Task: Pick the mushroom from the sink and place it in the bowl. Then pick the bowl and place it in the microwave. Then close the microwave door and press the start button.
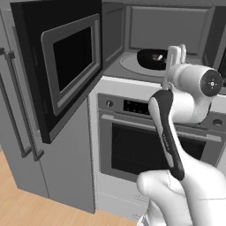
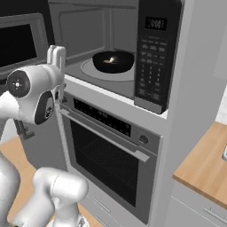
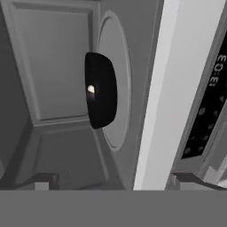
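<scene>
A: Left base view? 
B: Wide black microwave door [image 1: 59, 66] swung open; glossy black round bowl [image 1: 152, 58] on the turntable.

A: Right base view? 
B: Dark grey microwave [image 2: 157, 53] above the oven [image 2: 108, 153], the bowl inside.

A: Hand view? 
B: The bowl seen sideways; the gripper's opening I cannot tell.

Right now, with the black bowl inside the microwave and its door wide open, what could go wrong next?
1. The wide black microwave door stands fully open to the left; the white arm's gripper sits at the cavity mouth and may be clipped if the door swings early.
2. The glossy black bowl on the round turntable could be knocked while the arm pulls out.
</scene>
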